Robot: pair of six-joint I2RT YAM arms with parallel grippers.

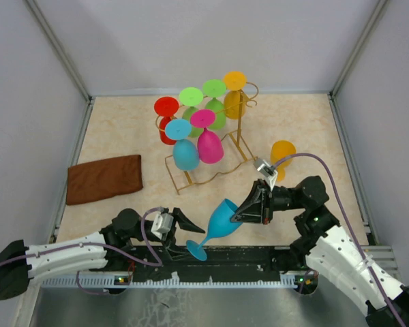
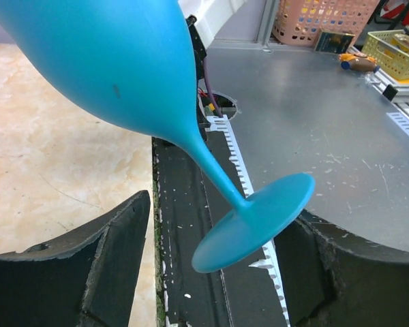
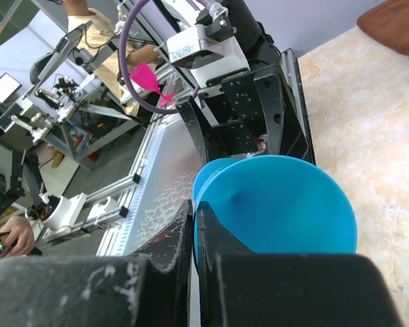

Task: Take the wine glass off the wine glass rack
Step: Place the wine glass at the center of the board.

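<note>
My right gripper (image 1: 244,212) is shut on the rim of a blue wine glass (image 1: 221,221) and holds it tilted over the table's near edge, off the gold wire wine glass rack (image 1: 240,139). In the right wrist view the fingertips (image 3: 185,228) pinch the bowl's wall (image 3: 286,204). My left gripper (image 1: 186,237) is open at the glass's foot. In the left wrist view the round foot (image 2: 255,228) hangs between the two spread fingers (image 2: 116,245), touching neither. Several coloured glasses hang upside down on the rack.
An orange glass (image 1: 283,154) lies on the table right of the rack, behind my right arm. A brown cloth (image 1: 103,178) lies at the left. The black base rail (image 1: 245,257) runs along the near edge. Grey walls close in the table.
</note>
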